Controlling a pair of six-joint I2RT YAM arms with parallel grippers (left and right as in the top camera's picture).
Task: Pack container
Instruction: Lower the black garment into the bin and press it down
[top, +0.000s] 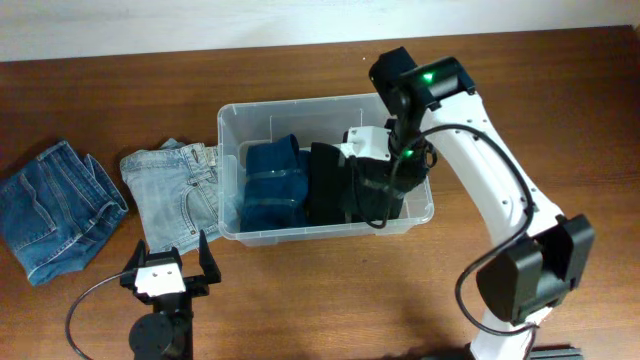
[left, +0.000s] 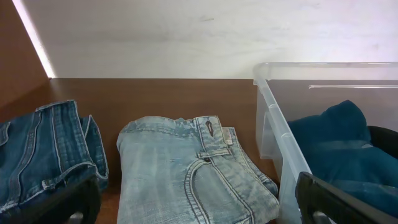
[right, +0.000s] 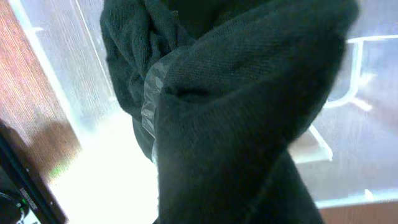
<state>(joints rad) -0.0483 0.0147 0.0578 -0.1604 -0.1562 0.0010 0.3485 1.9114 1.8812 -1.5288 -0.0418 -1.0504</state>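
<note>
The clear container (top: 300, 104) stands mid-table. Inside it, a folded dark blue garment (top: 272, 185) lies on the left with a black garment (top: 325, 185) beside it. My right gripper (top: 378, 195) holds a black garment up over the container. That garment (right: 236, 112) fills the right wrist view and hides the fingers, with the container wall (right: 81, 74) behind it. My left gripper (top: 170, 262) is open and empty in front of the container's left corner. It faces folded light blue jeans (left: 186, 168) between its fingers (left: 199, 208).
The light blue jeans (top: 175, 185) lie just left of the container, touching its wall (left: 273, 118). Darker blue jeans (top: 55, 205) lie at the far left and also show in the left wrist view (left: 43, 149). The dark blue garment (left: 336, 137) shows through the container.
</note>
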